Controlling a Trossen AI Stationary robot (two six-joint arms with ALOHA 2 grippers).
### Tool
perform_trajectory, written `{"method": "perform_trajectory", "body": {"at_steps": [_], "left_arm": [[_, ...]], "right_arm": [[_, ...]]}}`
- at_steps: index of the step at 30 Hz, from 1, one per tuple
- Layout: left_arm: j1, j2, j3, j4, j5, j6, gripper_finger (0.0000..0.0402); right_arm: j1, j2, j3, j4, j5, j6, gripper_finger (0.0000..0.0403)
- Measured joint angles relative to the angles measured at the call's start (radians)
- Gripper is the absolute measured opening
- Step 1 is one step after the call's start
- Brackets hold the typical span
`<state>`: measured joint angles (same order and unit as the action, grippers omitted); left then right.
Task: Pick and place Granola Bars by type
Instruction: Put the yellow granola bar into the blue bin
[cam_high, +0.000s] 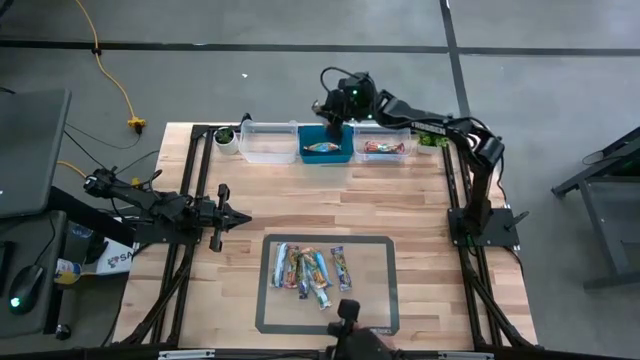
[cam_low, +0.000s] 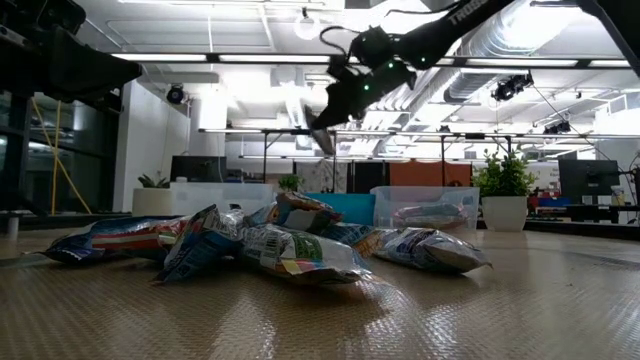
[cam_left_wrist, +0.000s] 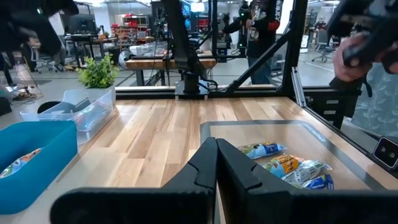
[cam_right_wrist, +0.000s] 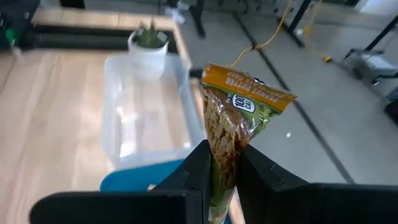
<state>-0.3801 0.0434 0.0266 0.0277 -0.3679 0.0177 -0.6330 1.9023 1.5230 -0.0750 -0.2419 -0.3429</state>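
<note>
My right gripper (cam_right_wrist: 224, 152) is shut on a granola bar (cam_right_wrist: 239, 112) in a green wrapper with an orange end. It hangs above the far row of bins (cam_high: 328, 112), over the blue bin (cam_high: 326, 148). One bar lies in the blue bin, and a red-orange one lies in the right clear bin (cam_high: 385, 145). Several more bars (cam_high: 310, 268) lie in a heap on the dark-framed mat (cam_high: 375, 300). My left gripper (cam_high: 240, 217) waits shut at the table's left, touching nothing. My right gripper pinches the green bar between its two fingers at its lower part (cam_right_wrist: 225, 142). The bar runs along the fingers, and its orange end (cam_right_wrist: 249, 87) sticks out past the fingertips. The fingers slant down from the table's right toward the far bins. The bar is lifted clear.
A small potted plant (cam_high: 227, 137) stands left of the clear bin at the far edge, and another (cam_high: 430, 138) stands right of the bins. Bare wood lies between the bins and the mat. A black frame (cam_high: 200, 180) runs round the table.
</note>
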Motion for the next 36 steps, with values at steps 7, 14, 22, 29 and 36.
{"method": "perform_trajectory", "body": {"at_steps": [7,14,22,29,36], "left_arm": [[0.0,0.0,0.0,0.0,0.0,0.0,0.0001],[0.0,0.0,0.0,0.0,0.0,0.0,0.0001],[0.0,0.0,0.0,0.0,0.0,0.0,0.0001],[0.0,0.0,0.0,0.0,0.0,0.0,0.0001],[0.0,0.0,0.0,0.0,0.0,0.0,0.0001]], "right_arm": [[0.017,0.052,0.0,-0.09,-0.01,0.001,0.0046],[0.019,0.064,0.002,-0.149,-0.036,-0.013,0.0046],[0.011,0.112,0.158,-0.355,-0.028,-0.079,0.0046],[0.034,0.224,0.394,-0.67,0.003,-0.192,0.0046],[0.046,0.303,0.497,-0.863,0.081,-0.268,0.0046]]}}
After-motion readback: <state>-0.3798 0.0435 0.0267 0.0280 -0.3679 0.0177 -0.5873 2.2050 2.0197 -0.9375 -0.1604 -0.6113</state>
